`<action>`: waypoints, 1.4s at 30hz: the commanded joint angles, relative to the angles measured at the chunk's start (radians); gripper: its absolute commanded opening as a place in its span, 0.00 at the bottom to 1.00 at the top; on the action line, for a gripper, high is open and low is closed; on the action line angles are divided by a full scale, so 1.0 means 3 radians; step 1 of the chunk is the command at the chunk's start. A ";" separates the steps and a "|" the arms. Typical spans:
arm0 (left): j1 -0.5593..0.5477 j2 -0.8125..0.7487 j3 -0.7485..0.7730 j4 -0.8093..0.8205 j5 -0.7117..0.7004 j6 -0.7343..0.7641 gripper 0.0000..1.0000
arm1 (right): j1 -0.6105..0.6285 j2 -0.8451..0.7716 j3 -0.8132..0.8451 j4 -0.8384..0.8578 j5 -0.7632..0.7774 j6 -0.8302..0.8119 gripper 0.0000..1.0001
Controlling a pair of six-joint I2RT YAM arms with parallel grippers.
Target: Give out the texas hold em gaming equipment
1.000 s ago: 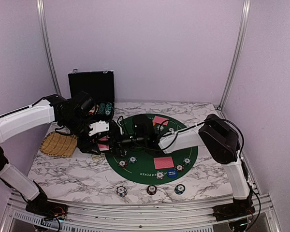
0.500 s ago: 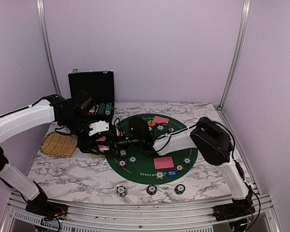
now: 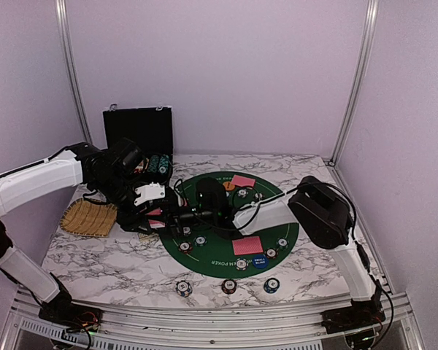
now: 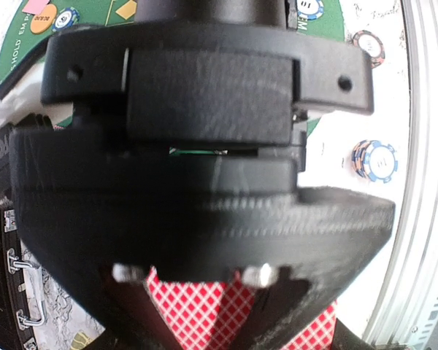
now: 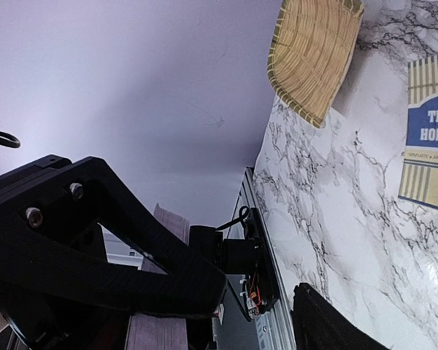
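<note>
Near straw tray (image 3: 87, 217), held red-backed cards (image 4: 201, 313)

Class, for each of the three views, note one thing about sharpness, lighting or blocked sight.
Top external: evenly lit, sharp. Left wrist: a close dark arm part fills the frame, blurred; red-backed cards peek below; tabletop washed out. Right wrist: tilted; straw tray sharp, near black parts soft.
</note>
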 commanded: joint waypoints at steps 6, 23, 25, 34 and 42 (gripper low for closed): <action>-0.0004 -0.0056 0.0111 -0.0028 0.0042 0.0007 0.19 | -0.0103 -0.0239 -0.0293 -0.0114 0.0057 -0.0142 0.67; -0.0004 -0.0031 0.0100 -0.0023 0.0002 0.0026 0.19 | -0.0174 -0.0499 -0.0524 -0.0028 0.0013 -0.0170 0.46; -0.0004 -0.0027 0.0094 -0.0023 0.0001 0.0027 0.19 | -0.0176 -0.0522 -0.0524 -0.0037 0.0013 -0.0173 0.43; -0.0002 -0.0046 0.0080 -0.0023 -0.0019 0.0042 0.18 | -0.0217 -0.0634 -0.0594 -0.0114 0.0014 -0.0230 0.35; 0.0002 -0.0042 0.0073 -0.0027 -0.0017 0.0041 0.18 | -0.0233 -0.0716 -0.0635 -0.0160 -0.0023 -0.0230 0.31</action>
